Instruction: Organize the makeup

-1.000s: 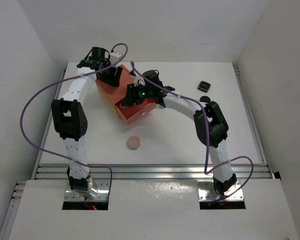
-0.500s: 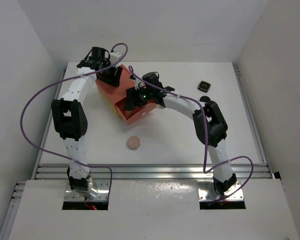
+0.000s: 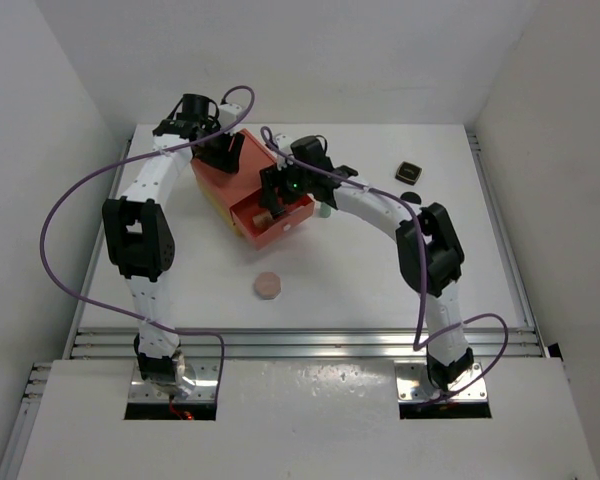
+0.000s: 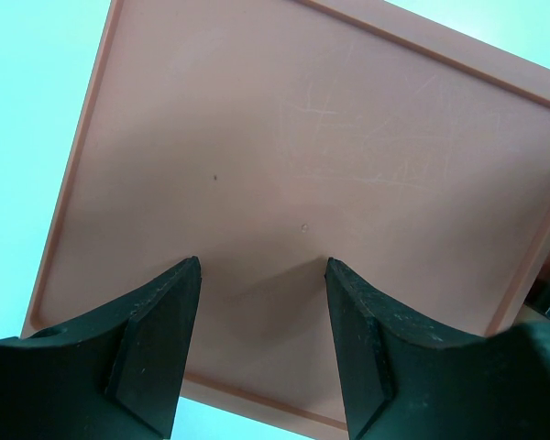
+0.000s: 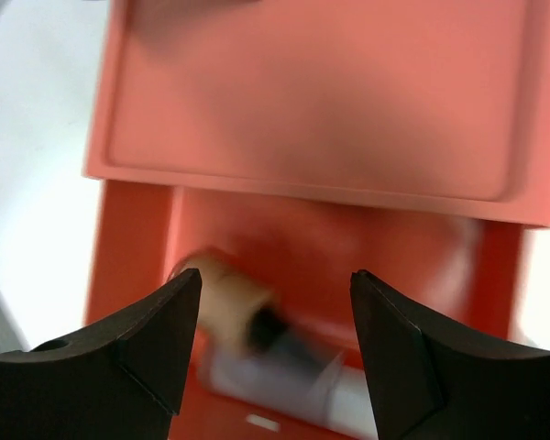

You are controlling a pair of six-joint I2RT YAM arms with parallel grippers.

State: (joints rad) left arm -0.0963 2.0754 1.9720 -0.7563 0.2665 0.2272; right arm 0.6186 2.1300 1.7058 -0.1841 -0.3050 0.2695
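We see the box [image 3: 230,180] set askew on the far left part of the tabletop [image 3: 360,290], one corner close to the far edge. Its drawer [image 3: 278,232] is pulled out toward the near right.

The left gripper [image 4: 261,339] sits over the rear of the box lid. Its fingers [image 4: 156,348] are spread with nothing between them, only the bare lid showing in the gap. We cannot tell whether the tips press on it.

The right gripper [image 5: 275,339] hangs above the open drawer, released, with its fingers [image 5: 399,357] wide apart and gripping nothing. Below that gap the tan bottle [image 5: 225,307] lies on its side in the drawer, blurred, with its dark cap pointing toward the drawer front. From above, it shows against the drawer's left wall [image 3: 263,213].

A green bottle [image 3: 323,210] stands just beside the drawer's right side, tucked under the right arm.

The peach compact [image 3: 268,285] lies alone toward the near edge, well apart from the drawer front, with bare tabletop all around it. The square compact [image 3: 410,171] rests near the far right corner, short of the right edge. The round compact [image 3: 410,198] lies just nearer than it, partly covered by the right arm. The near right part of the tabletop is open apart from that arm.
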